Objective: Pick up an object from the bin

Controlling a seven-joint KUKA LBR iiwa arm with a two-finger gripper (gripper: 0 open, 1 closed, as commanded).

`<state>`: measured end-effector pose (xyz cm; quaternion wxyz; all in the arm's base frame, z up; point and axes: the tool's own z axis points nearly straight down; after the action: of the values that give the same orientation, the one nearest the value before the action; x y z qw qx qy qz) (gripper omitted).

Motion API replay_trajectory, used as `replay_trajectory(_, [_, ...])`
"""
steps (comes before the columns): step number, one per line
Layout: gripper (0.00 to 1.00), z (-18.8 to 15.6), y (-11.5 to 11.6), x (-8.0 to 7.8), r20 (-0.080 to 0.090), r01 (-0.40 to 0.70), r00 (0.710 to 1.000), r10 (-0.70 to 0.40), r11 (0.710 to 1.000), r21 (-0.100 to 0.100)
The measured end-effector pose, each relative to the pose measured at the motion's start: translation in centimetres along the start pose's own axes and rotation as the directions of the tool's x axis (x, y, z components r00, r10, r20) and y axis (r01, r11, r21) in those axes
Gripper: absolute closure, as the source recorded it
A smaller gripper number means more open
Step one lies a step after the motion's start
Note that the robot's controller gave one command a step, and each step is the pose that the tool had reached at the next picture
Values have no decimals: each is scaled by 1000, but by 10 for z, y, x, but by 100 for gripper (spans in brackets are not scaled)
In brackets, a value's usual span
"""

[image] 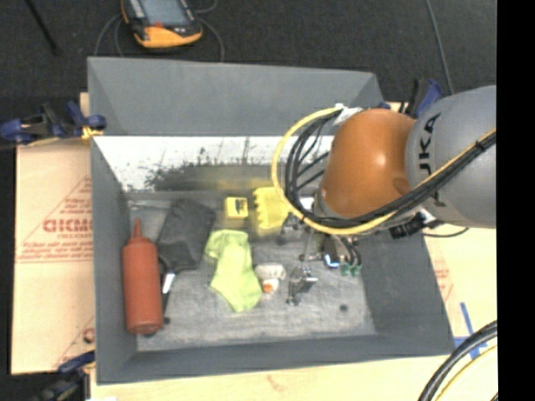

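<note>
Tool (298,286) low over bin (399,295) floor, right of centre; how far open cannot be told, nothing visibly held. Nearest thing: small white-and-orange piece (269,277), just beside tool toward view's left; axis too small to judge. Green cloth (233,267) next left, long axis near-to-far. Red bottle (142,284) well apart, cap pointing far.

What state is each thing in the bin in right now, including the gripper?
Red bottle: lying flat by the left wall of the bin, nozzle toward the back.
Dark cloth: crumpled, beside the red bottle.
Green cloth: crumpled, mid-floor.
Yellow block: resting near the back wall.
White piece: loose, between the green cloth and the gripper.
Gripper: low over the floor, right of the white piece.
</note>
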<state>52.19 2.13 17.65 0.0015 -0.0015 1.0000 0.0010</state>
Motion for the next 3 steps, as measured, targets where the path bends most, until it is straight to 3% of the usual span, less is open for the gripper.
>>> replay_trajectory(1, [0, 0, 0, 0, 0, 0, 1000, 0, 1000, 0])
replay_trajectory(2, [100, 103, 31, 11, 4, 150, 989, -150, 989, 3])
replay_trajectory(3, [0, 106, 31, 13, -2, 149, 989, -149, 989, 2])
